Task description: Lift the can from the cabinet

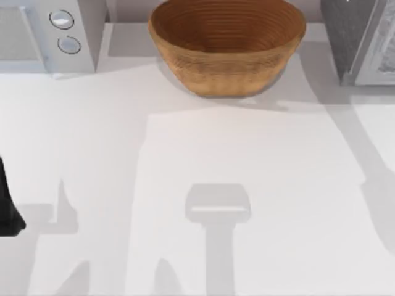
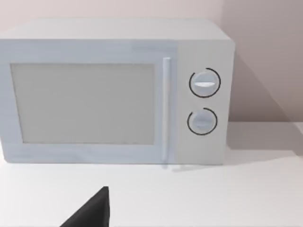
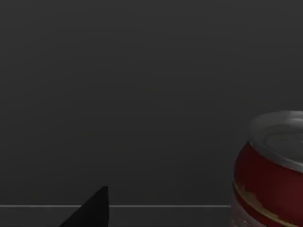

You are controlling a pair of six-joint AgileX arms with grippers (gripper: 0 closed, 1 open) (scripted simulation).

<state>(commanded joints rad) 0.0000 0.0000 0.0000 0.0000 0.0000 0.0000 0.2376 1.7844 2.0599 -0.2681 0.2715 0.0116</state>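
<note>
On the white tabletop [image 1: 259, 160], with the woven basket [image 1: 227, 46] at the back as the fixed mark, a pale microwave [image 1: 46, 34] stands to the basket's left, door and two dials facing forward. Well in front of the microwave, at the table's left edge, the left arm's dark hand [image 1: 7, 209] hangs idle, likely parked out of the way; whether it is open or closed cannot be told. To the basket's right rises a grey cabinet [image 1: 361, 40], cut off by the frame. The right wrist camera looks into a dark enclosure, judged to be the cabinet's interior, where a red can [image 3: 270, 175] with a silver top stands upright on the floor against the dark back wall. One dark fingertip of the right hand [image 3: 90, 210] shows beside the can but apart from it, so nothing is gripped yet; how wide that hand stands cannot be told. The reach appears under way, with the grasp and lift yet to come.
</note>
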